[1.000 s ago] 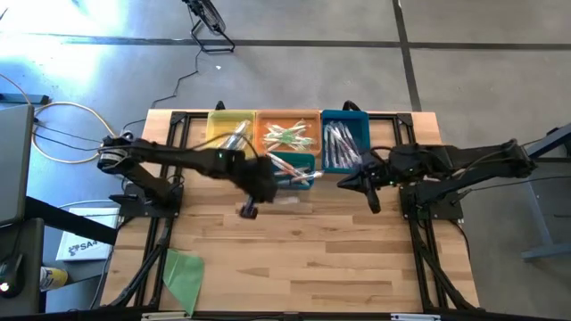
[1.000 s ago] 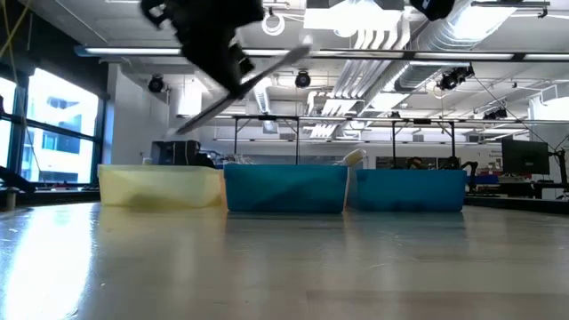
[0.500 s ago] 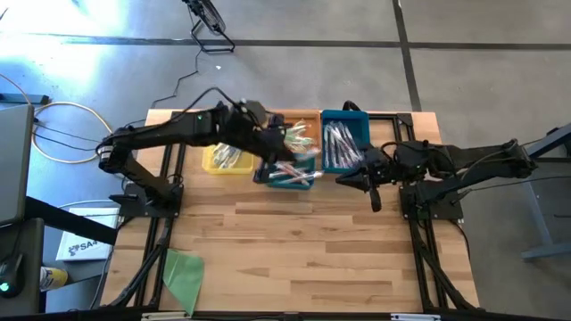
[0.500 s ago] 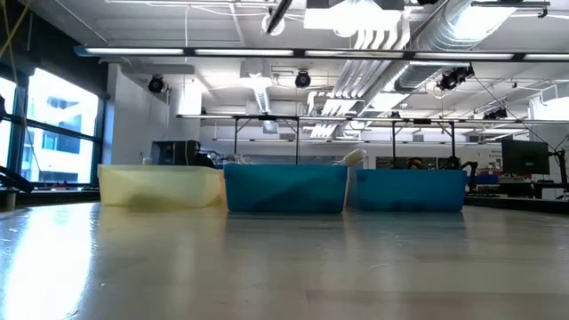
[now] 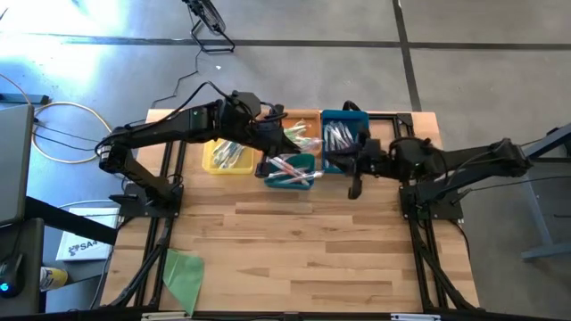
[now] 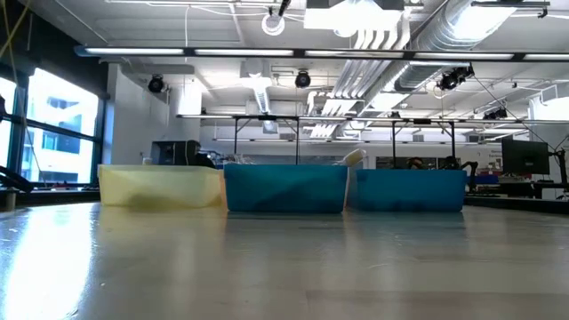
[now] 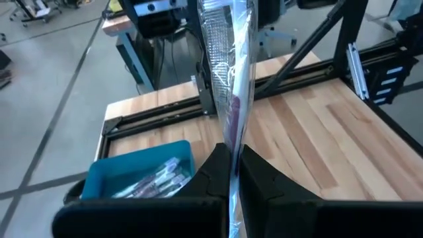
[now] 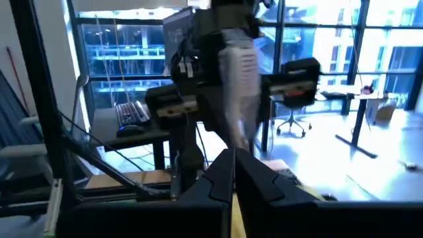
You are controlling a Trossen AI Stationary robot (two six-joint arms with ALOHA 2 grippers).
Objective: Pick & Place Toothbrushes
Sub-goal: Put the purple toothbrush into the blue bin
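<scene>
Toothbrush (image 7: 230, 79) is in my left gripper (image 7: 232, 173), fingers pinching it around its middle, so its long axis runs crosswise to the fingers. I'm holding it high over the bins (image 5: 284, 143), about above the orange one. Right gripper (image 5: 354, 181) is near the blue bin, can't tell its fingers.

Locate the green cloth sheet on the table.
In the high view the green cloth sheet lies at the table's near left corner, by the left arm's frame rail, far from the bins and both claws.
</scene>
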